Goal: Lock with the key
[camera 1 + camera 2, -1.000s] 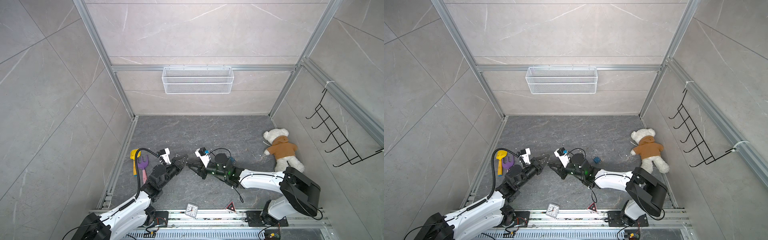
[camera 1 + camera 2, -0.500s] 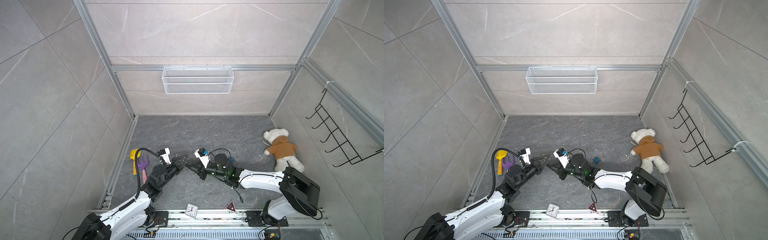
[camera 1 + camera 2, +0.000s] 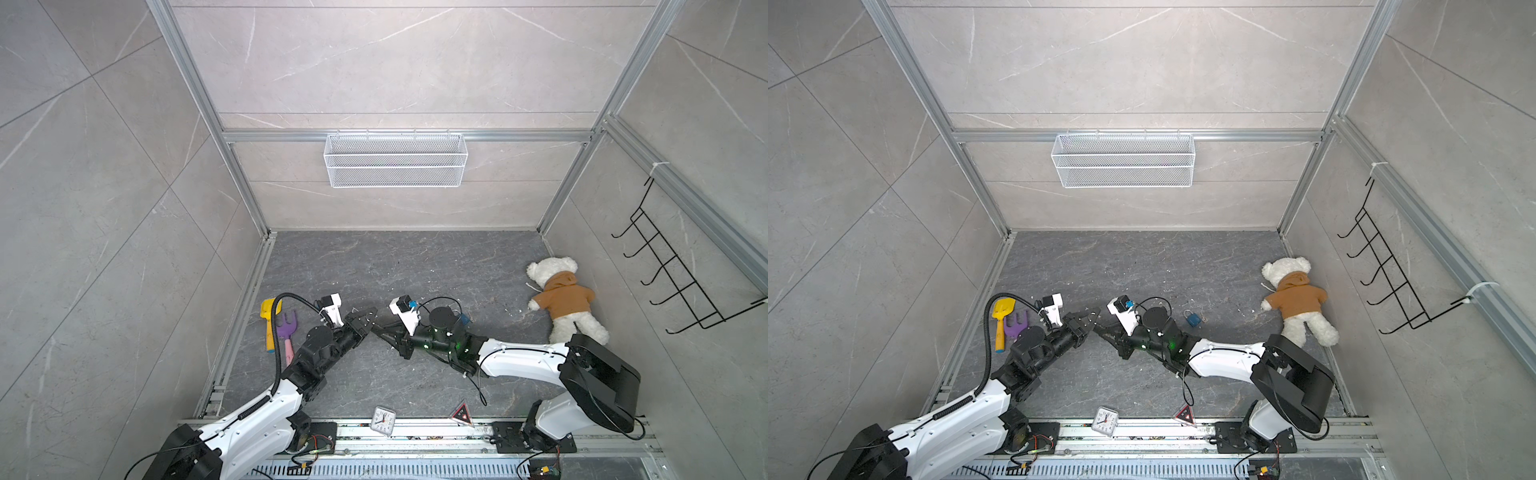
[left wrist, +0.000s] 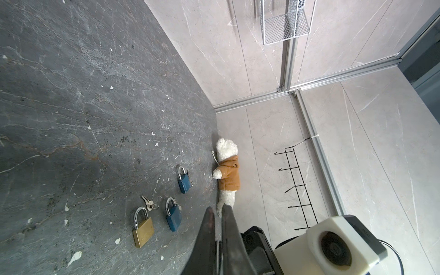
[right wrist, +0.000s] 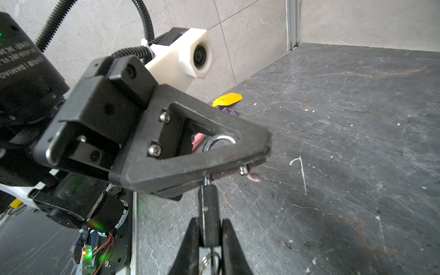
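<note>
Both arms meet tip to tip low over the dark floor. My left gripper (image 3: 371,312) (image 3: 1096,312) (image 4: 217,210) is shut on a lock. Only the lock's silver shackle (image 5: 221,141) shows, through the finger's triangular window in the right wrist view, and its body is hidden between the fingers. My right gripper (image 3: 376,328) (image 5: 209,222) is shut on the key (image 5: 209,209) by its black head, with a key ring hanging behind. The key's blade points up into the underside of the held lock.
A brass padlock (image 4: 142,229), two blue padlocks (image 4: 173,217) (image 4: 183,181) and loose keys (image 4: 148,203) lie on the floor. A teddy bear (image 3: 561,299) lies at the right wall, and a yellow shovel (image 3: 270,324) and purple rake (image 3: 286,328) at the left. A clock (image 3: 383,420) stands on the front rail.
The right gripper's jaws are still shut on the key. Both arms stay where they were, tips together.
</note>
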You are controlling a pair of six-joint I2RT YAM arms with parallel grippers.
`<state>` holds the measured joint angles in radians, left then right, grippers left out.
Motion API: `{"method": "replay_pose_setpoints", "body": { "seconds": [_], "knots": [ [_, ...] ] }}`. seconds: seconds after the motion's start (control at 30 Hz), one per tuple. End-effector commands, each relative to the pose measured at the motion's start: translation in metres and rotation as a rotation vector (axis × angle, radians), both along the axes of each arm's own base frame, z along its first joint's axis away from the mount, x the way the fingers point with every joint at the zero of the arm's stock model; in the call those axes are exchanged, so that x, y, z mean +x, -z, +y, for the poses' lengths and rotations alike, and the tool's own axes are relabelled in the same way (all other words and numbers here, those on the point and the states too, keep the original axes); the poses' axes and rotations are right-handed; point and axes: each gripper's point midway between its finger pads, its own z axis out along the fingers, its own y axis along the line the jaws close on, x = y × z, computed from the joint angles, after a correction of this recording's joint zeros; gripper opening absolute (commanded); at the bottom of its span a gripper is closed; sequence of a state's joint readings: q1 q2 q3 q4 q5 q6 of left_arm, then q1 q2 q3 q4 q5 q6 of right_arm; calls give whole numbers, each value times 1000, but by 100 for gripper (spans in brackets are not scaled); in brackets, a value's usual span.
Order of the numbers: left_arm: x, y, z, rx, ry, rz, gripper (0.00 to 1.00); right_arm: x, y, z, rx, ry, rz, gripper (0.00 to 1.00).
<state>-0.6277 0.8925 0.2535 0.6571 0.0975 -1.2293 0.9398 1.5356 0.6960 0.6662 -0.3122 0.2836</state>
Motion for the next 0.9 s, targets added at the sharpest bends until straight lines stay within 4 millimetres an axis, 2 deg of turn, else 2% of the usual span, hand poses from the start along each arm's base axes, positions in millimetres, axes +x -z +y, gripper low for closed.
{"method": "replay_pose_setpoints", "body": {
  "seconds": [0.0, 0.07, 0.1, 0.13, 0.3, 0.47, 0.63, 0.87],
  "knots": [
    [-2, -45, -12, -43, 60, -137, 14, 7, -6, -3, 6, 40, 19, 0],
    [-3, -44, -12, -28, 64, -156, 26, 8, -5, -5, 3, 46, 24, 0],
    [-3, -45, -12, -18, 63, -171, 37, 9, -3, -6, 2, 48, 31, 0],
    [-4, -46, -12, -5, 67, -188, 44, 11, -3, -7, 4, 50, 40, 0],
    [-6, -54, -13, 76, 84, -264, 61, 22, 0, -20, 27, 87, 102, 0],
    [-6, -52, -19, 147, 114, -293, 66, 41, 3, -41, 65, 153, 176, 0],
    [-3, -46, -18, 222, 114, -307, 67, 56, 16, -63, 53, 230, 255, 0],
    [-1, -39, -11, 371, 101, -344, 66, 56, 37, -77, -9, 216, 414, 0]
  ]
}}
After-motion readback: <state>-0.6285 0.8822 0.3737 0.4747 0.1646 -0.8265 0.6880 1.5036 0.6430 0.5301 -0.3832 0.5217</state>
